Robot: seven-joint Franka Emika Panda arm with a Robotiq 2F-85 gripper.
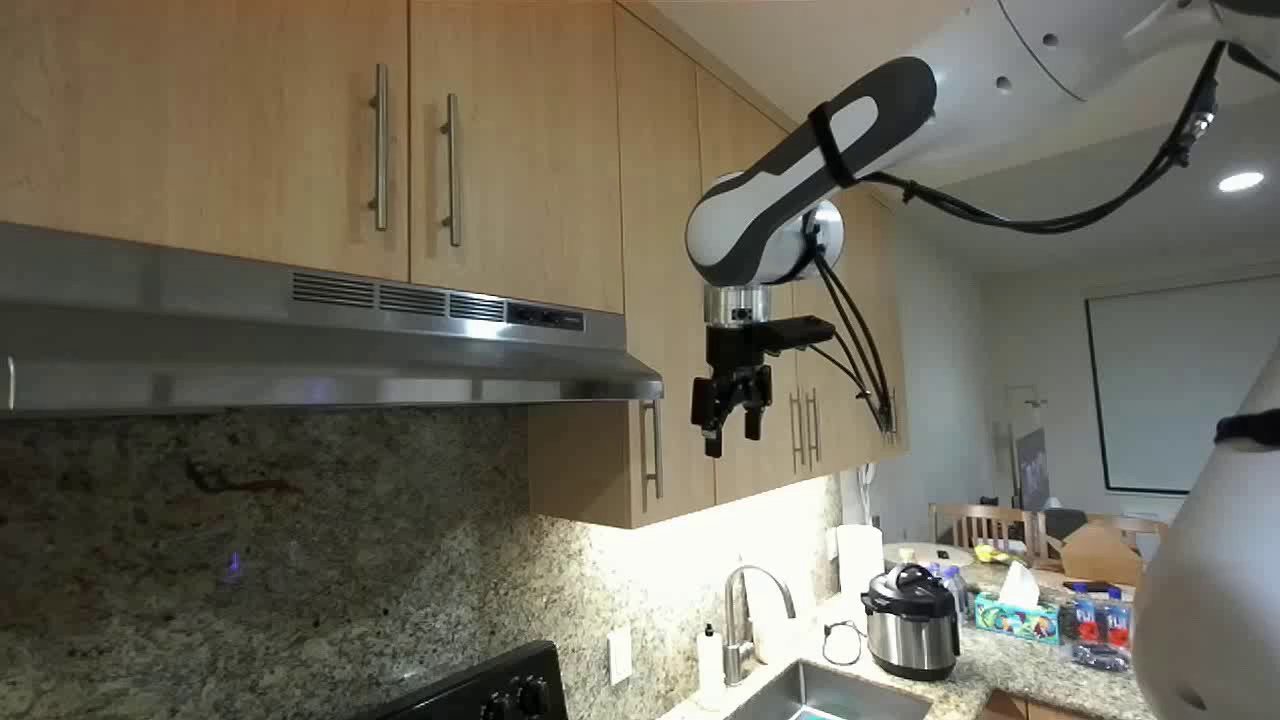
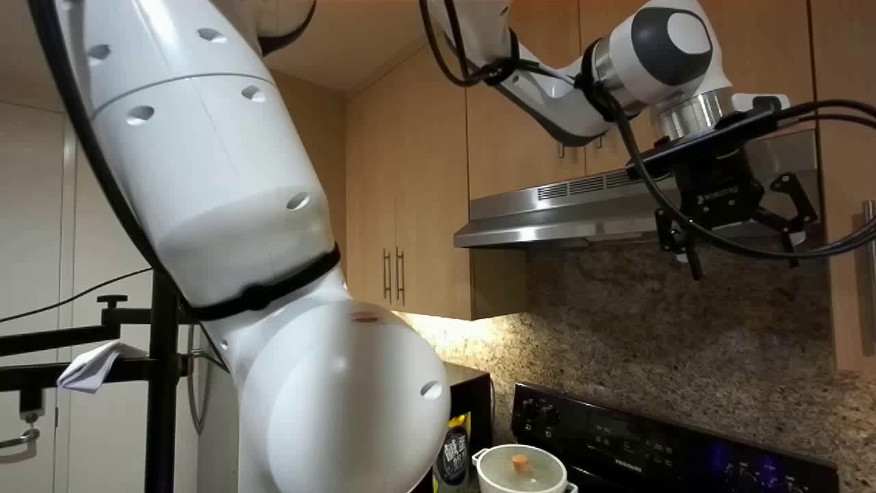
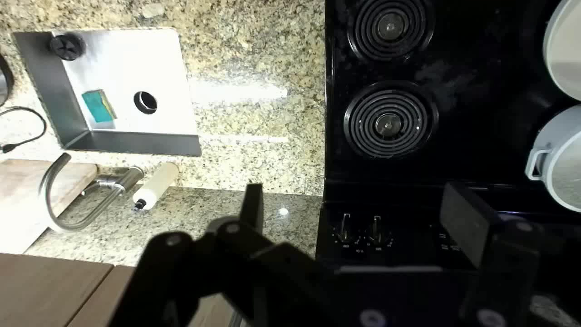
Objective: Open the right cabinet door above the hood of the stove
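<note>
The right cabinet door (image 1: 530, 150) is light wood and closed, flush above the steel hood (image 1: 480, 355). A slim vertical bar handle (image 1: 452, 170) runs near its left edge. In an exterior view the arm covers part of this door (image 2: 766, 55). My gripper (image 1: 733, 442) points down, lower than the handle and off to its right, touching nothing. Its fingers stand wide apart in the wrist view, nothing between them, with the black stove (image 3: 454, 91) far below. Neither door nor handle shows there.
A twin door (image 1: 200, 120) adjoins on the left, its handle (image 1: 379, 150) close by. Longer cabinet doors (image 1: 660, 250) stand right of the hood, behind the gripper. Below are a sink (image 3: 122, 81), faucet (image 1: 735, 620), steel cooker (image 1: 912, 625) and white pot (image 2: 520, 472).
</note>
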